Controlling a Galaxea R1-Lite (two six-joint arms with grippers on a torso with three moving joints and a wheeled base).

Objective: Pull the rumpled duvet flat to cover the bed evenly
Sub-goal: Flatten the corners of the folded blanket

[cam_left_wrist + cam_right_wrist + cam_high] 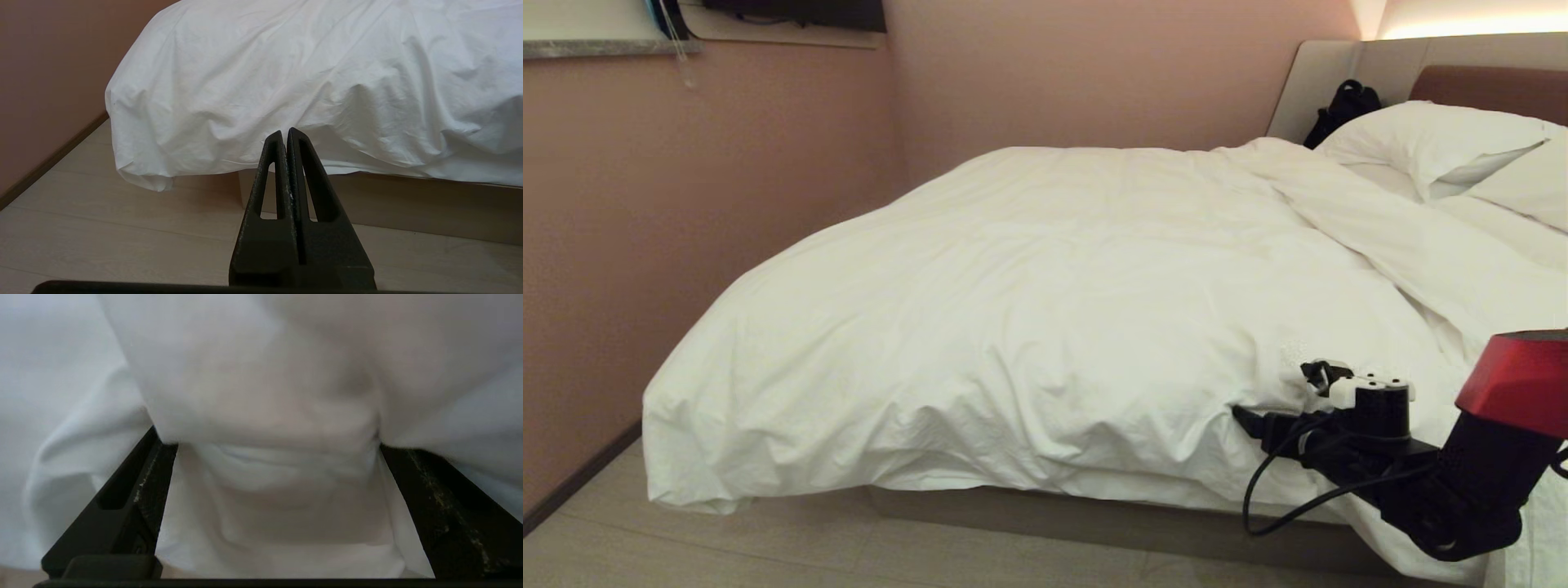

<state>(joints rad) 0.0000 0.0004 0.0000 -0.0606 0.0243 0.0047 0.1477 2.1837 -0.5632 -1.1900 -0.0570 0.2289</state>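
The puffy white duvet (1045, 278) lies creased over the bed (1045, 513) and hangs over its near edge. It is bunched in a long ridge toward the pillows. My right gripper (1254, 423) is at the duvet's near edge on the right, open wide. In the right wrist view its fingers (135, 490) straddle a fold of the duvet (269, 396), which drapes over and hides the tips of the right gripper (273, 444). My left gripper (284, 134) is shut on nothing, low above the floor, pointing at the hanging duvet (286, 73) and apart from it.
Two white pillows (1429, 139) lie at the padded headboard (1486, 86), with a black bag (1343, 106) beside them. A pink wall (645, 245) runs close along the bed's far side. Pale floor (727, 547) lies in front of the bed.
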